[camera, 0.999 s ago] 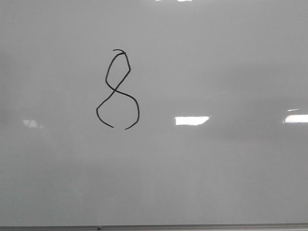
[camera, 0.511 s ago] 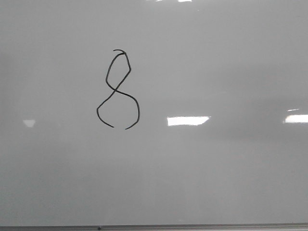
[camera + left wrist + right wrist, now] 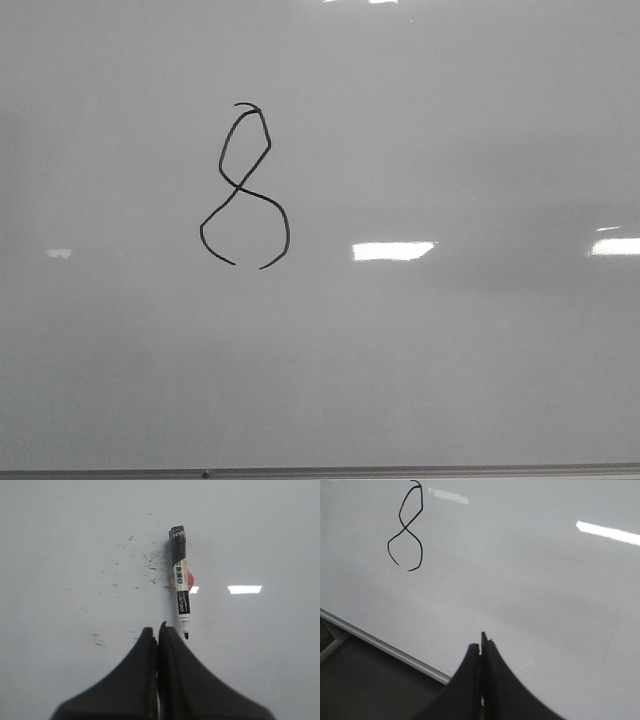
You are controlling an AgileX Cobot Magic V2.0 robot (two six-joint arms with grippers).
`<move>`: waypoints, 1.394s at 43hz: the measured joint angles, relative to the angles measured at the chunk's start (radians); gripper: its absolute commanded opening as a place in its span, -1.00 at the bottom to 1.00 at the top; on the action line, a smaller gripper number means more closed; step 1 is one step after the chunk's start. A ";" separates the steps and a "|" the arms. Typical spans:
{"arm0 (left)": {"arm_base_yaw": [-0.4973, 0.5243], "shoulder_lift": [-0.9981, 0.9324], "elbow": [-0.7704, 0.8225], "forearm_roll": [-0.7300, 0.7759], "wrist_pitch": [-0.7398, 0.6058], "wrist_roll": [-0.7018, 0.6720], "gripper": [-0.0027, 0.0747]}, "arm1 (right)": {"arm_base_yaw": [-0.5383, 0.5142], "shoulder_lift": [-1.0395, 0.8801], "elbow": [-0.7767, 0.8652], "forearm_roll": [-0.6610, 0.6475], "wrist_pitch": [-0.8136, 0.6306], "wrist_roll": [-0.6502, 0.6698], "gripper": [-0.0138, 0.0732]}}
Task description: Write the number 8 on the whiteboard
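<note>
A thin black number 8 [image 3: 243, 187] is drawn on the whiteboard [image 3: 450, 350], left of the middle in the front view; its lower loop has a gap at the bottom. It also shows in the right wrist view [image 3: 406, 527]. No gripper shows in the front view. My left gripper [image 3: 158, 628] is shut and empty above the board, just beside the tip of a black-and-white marker [image 3: 179, 582] that lies uncapped on the board. My right gripper [image 3: 481, 642] is shut and empty over the board near its edge.
Small black ink specks [image 3: 145, 560] dot the board beside the marker. The board's thin grey edge strip [image 3: 380, 642] runs past a dark surface [image 3: 365, 690] in the right wrist view. Bright light reflections [image 3: 393, 250] lie on the board.
The light reflections on the board shift slightly in size. The number 8 stays the same. No arm shows in the front view.
</note>
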 measured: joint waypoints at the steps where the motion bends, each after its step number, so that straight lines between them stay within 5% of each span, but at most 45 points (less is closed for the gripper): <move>1: 0.000 0.000 0.000 0.000 0.000 0.000 -0.99 | 0.000 0.000 0.000 0.000 0.000 0.000 -0.84; 36: 0.000 0.000 0.000 0.000 -0.001 0.000 -0.99 | 0.000 -0.005 0.033 -0.083 -0.095 0.008 -0.84; 48: 0.000 0.000 0.000 0.000 -0.001 0.000 -0.99 | -0.078 -0.185 0.262 -0.307 -0.383 0.337 -0.84; 60: 0.000 0.000 0.000 0.000 -0.001 0.000 -0.99 | -0.259 -0.383 0.408 -0.394 -0.342 0.517 -0.84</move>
